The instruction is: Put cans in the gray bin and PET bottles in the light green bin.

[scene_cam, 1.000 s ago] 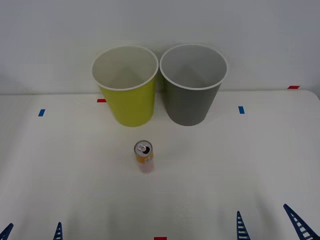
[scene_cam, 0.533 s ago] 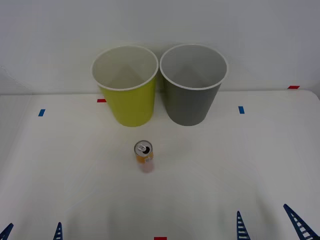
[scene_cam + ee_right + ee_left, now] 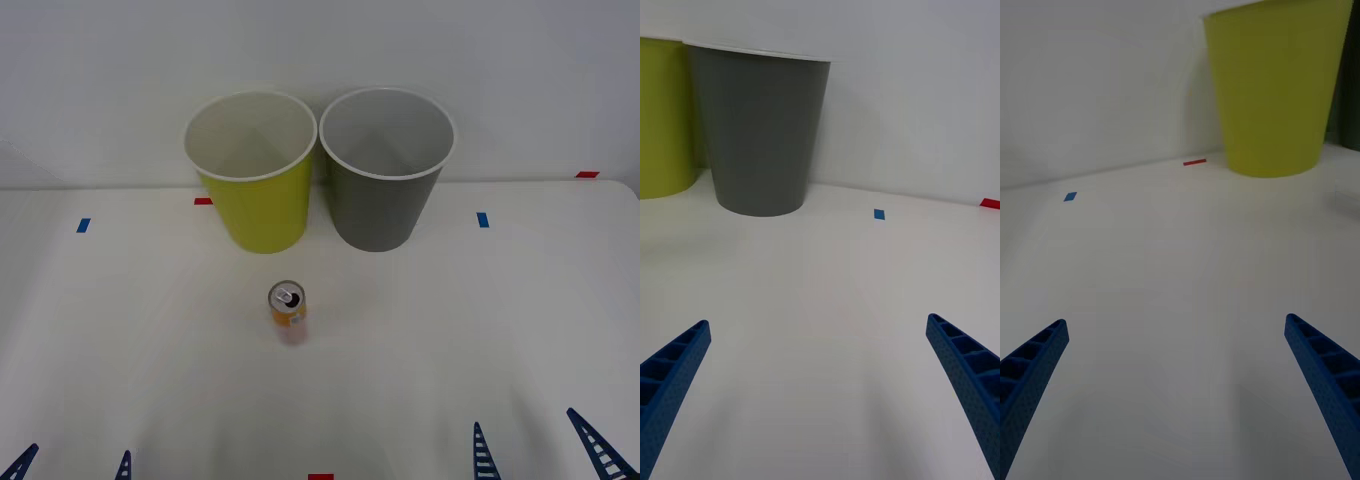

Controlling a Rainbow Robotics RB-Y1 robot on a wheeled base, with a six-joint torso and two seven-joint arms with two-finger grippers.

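The green bin is yellow-green outside, with a white rim and white inside. The gray bin is dark gray with a white rim and a pale gray inside. The can is orange fading to pale, with a silver top. The bench is white, marked with small blue tape and red tape pieces. The left hand and right hand have blue ribbed fingers.

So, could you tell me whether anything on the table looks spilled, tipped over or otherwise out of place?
Nothing stands out. The can stands upright on the table, apart from both bins. The light green bin and the gray bin stand upright side by side. The left gripper and right gripper are open, holding nothing.
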